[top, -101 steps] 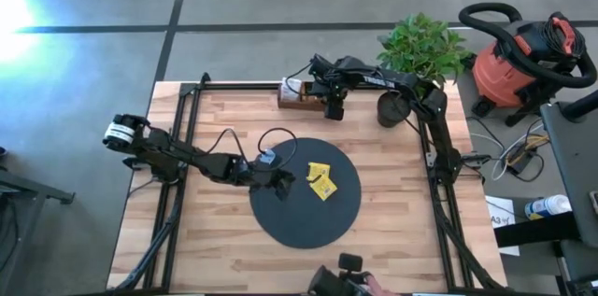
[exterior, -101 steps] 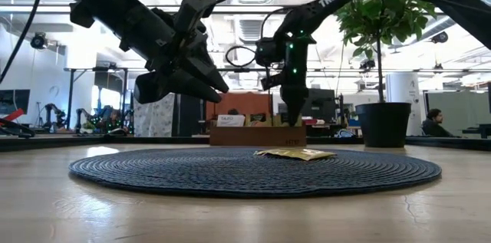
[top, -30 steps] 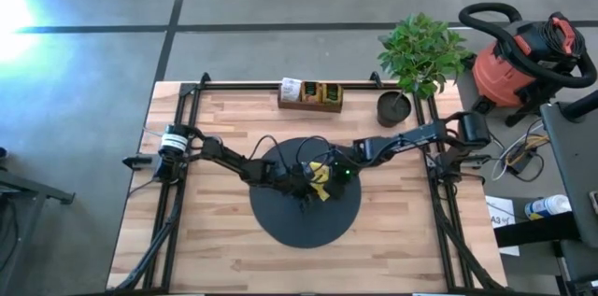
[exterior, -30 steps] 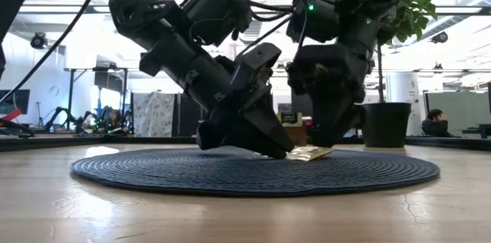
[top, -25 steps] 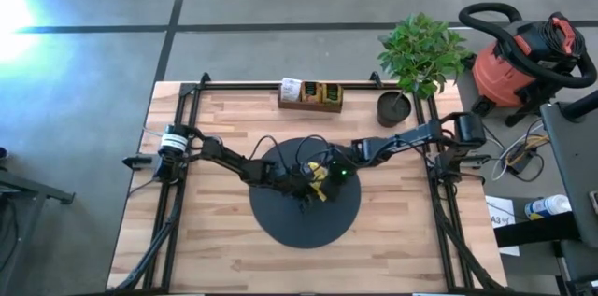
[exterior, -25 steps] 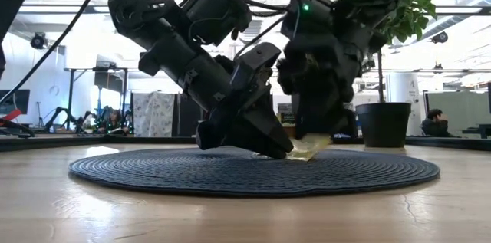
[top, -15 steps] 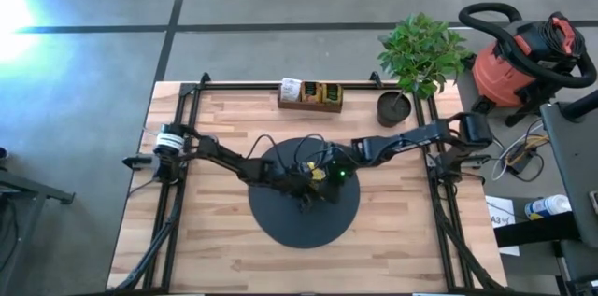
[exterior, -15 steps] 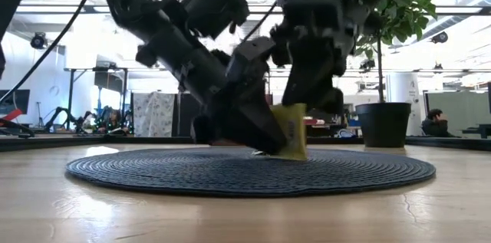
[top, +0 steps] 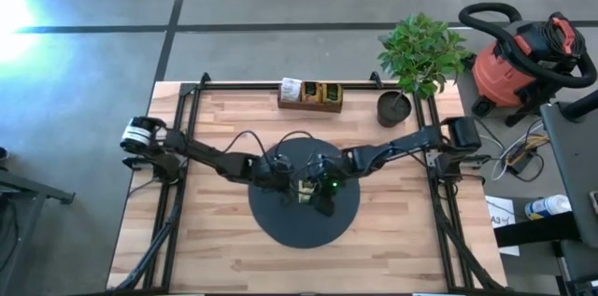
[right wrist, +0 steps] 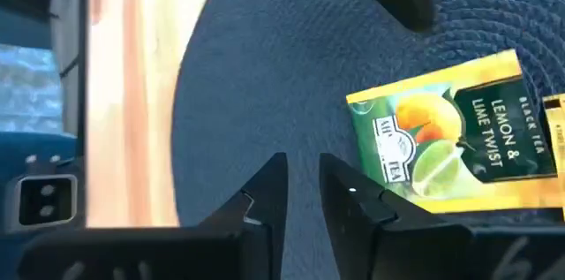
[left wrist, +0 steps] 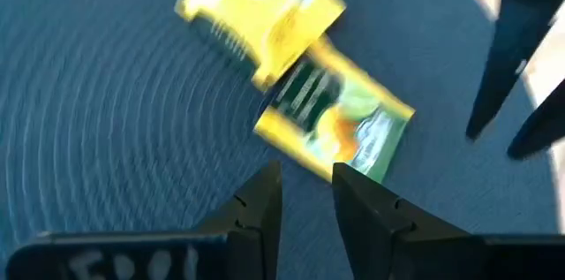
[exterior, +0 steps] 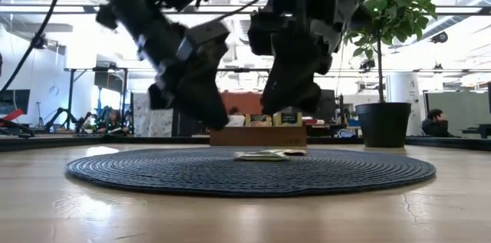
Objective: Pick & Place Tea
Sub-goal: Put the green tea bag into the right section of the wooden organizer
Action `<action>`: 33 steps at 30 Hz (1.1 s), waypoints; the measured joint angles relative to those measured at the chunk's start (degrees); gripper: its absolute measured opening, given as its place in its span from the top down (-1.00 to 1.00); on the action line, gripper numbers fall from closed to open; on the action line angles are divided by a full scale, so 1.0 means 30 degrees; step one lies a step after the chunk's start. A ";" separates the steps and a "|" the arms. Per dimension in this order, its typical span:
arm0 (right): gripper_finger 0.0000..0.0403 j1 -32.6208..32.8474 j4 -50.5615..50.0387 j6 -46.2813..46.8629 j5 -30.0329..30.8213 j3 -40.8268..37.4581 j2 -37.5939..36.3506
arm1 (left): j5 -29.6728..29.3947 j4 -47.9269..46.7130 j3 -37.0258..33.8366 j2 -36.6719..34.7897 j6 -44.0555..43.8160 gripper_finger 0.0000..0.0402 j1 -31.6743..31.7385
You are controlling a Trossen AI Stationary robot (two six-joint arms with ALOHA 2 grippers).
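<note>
Both grippers hover over the black mat (top: 304, 231), mid-table. Left gripper (left wrist: 306, 177): narrow gap between fingers, nothing in it. Right gripper (right wrist: 302, 168): fingers also slightly apart, empty. Two yellow tea packets (left wrist: 300, 86) lie flat on the mat, overlapping, between the two grippers; the lemon & lime packet (right wrist: 450, 134) shows its label, its far edge cut off in the right wrist view. From above, the arms hide most of the packets. Low view shows only a thin edge of them (exterior: 265, 154). Wooden tray (top: 311, 95) sits at the far edge, contents unreadable.
</note>
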 joint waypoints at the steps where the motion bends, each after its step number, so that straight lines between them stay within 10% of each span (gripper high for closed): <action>1: 0.65 0.0014 -0.0298 -0.0007 0.0405 0.0060 0.0023 | 0.0013 0.0258 -0.0325 0.0029 -0.0332 0.51 0.0000; 11: 0.53 0.0862 -0.1988 0.1020 0.2451 -0.0367 0.0103 | 0.0001 0.5410 -0.2549 0.0818 -0.4013 0.51 0.0721; 33: 0.63 0.1190 0.0322 0.1943 0.3240 -0.0250 0.2267 | 0.1842 0.5993 -0.1043 0.2596 -0.4442 0.51 0.1890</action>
